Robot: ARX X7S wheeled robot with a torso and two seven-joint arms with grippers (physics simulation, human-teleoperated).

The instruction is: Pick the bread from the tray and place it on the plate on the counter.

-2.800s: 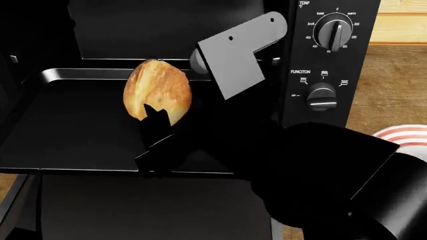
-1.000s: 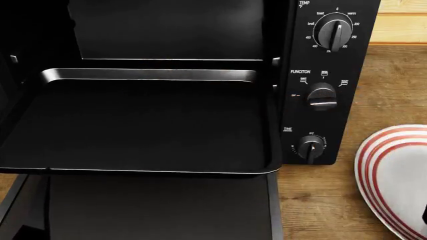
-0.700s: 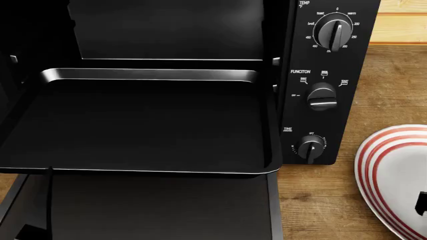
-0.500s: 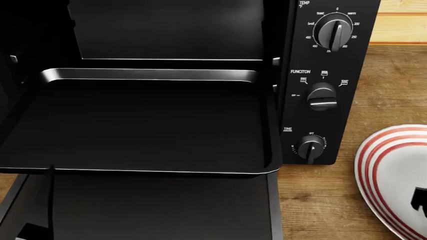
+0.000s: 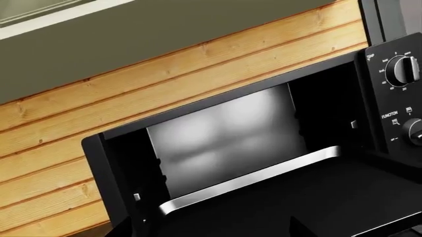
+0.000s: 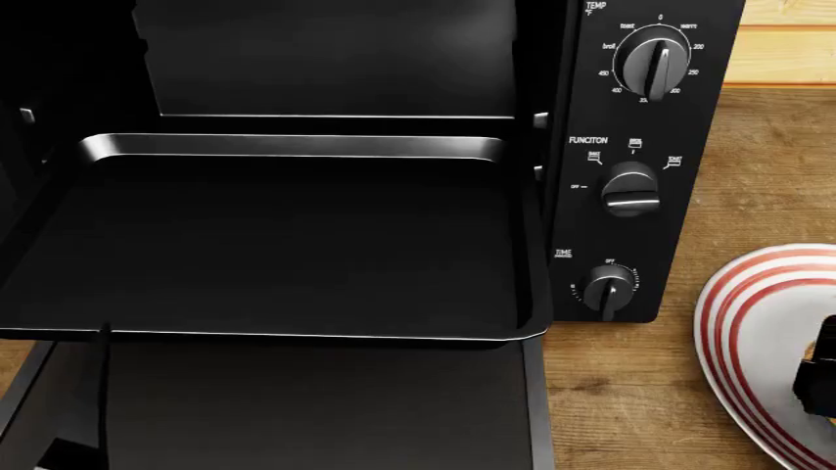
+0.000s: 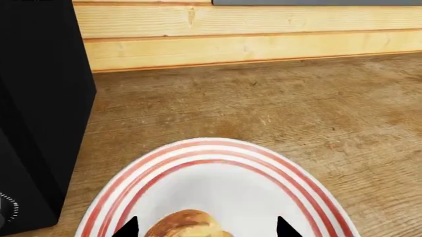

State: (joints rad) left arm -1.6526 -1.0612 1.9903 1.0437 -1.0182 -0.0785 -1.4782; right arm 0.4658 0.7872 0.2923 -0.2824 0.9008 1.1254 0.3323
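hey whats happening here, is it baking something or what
Not baking. The robot is moving a bread roll out of a toaster oven onto a plate. The black tray on the oven's open front is bare now. The right tool is over the red-striped plate on the wooden counter, with the bread between its fingertips. Whether the bread is released, or touching the plate, cannot be told. The left tool is partly in view.

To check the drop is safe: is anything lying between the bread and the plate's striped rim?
No. In the right wrist view the bread sits between the right pincer tips over the plate, with only bare white plate up to the stripes.
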